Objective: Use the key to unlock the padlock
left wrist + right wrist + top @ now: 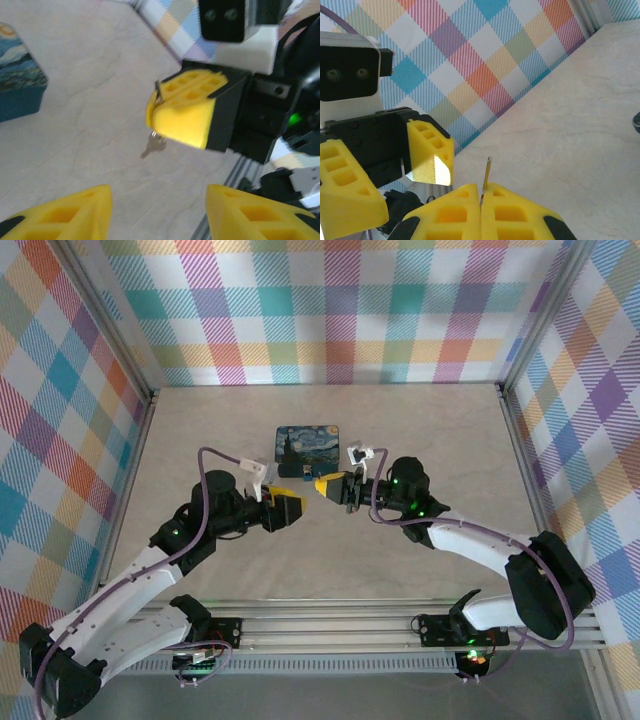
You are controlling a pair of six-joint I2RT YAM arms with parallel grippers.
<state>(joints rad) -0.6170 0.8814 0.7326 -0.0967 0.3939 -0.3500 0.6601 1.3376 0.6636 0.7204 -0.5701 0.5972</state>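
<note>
My right gripper (322, 487) is shut on a thin silver key (486, 175), whose blade sticks up from between the yellow fingertips. In the left wrist view the right gripper (152, 107) hovers over the table with the head of that same key (154, 145) dangling beneath it. My left gripper (285, 508) faces it from the left and stands open (157, 200) with nothing between its fingers (430, 155). A tiny dark bluish bit (299, 471) lies at the near edge of the printed box; it may be the padlock, too small to be sure.
A blue swirly-sky printed box (307, 448) lies on the beige table just behind the two grippers, also seen at the left as the box (17, 80). Checked walls surround the table. An aluminium rail (330, 625) runs along the near edge.
</note>
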